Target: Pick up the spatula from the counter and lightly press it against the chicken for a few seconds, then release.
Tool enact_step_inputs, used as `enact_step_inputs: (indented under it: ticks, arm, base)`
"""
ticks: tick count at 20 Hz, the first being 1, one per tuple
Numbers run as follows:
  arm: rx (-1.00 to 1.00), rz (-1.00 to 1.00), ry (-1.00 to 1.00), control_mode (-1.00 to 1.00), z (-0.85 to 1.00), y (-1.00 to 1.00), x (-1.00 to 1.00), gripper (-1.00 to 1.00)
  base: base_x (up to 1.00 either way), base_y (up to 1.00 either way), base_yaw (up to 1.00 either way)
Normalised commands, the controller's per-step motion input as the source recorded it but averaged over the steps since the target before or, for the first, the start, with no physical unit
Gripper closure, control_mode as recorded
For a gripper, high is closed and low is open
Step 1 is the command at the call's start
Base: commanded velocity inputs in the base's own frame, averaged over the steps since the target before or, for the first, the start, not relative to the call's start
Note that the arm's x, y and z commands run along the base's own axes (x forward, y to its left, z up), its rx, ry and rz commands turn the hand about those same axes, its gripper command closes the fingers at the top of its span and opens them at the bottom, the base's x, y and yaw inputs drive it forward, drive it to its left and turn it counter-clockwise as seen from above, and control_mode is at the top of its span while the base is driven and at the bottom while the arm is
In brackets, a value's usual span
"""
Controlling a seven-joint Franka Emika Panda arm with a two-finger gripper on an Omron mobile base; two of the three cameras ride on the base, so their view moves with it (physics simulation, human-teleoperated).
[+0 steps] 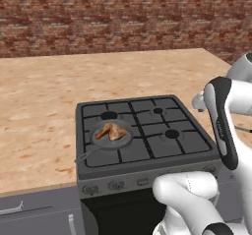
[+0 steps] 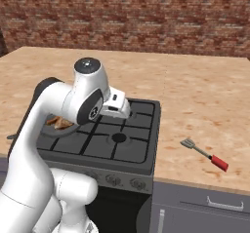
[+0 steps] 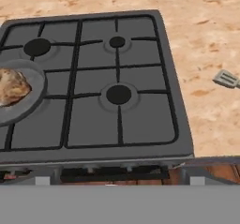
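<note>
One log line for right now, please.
phase: before pick | spatula: lying on counter right of stove, untouched | chicken: in pan, front-left burner

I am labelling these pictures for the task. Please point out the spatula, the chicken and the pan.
spatula (image 2: 204, 153), right base view, middle of its shaft.
chicken (image 1: 111, 131), left base view, middle of the meat.
pan (image 1: 127, 138), left base view, bare right rim.

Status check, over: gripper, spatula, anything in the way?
Gripper open, empty, over the stove. Spatula flat on the counter, right of the stove, untouched. Chicken in its pan. Path to the spatula looks unobstructed.
</note>
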Motion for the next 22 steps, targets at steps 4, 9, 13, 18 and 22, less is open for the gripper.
enact_step_inputs:
  ticks: [4, 9, 13, 18, 22]
  arm:
    - [-0.06, 0.21, 0.00, -1.00, 0.00, -0.28, -0.18, -1.00]
    - [-0.06, 0.20, 0.00, -1.00, 0.00, -0.25, -0.24, -1.00]
    - [-0.03, 0.14, 0.00, -1.00, 0.00, -0.14, -0.26, -1.00]
    - [0.00, 0.06, -0.04, -1.00, 0.00, -0.09, -0.13, -1.00]
    - [0.00, 0.08, -0.11, -1.00, 0.00, -0.11, -0.08, -1.00]
  base:
    - [0.00, 0.00, 0.00]
    - [0.00, 0.00, 0.00]
    - [0.00, 0.00, 0.00]
    - [0.00, 0.00, 0.00]
    - [0.00, 0.00, 0.00]
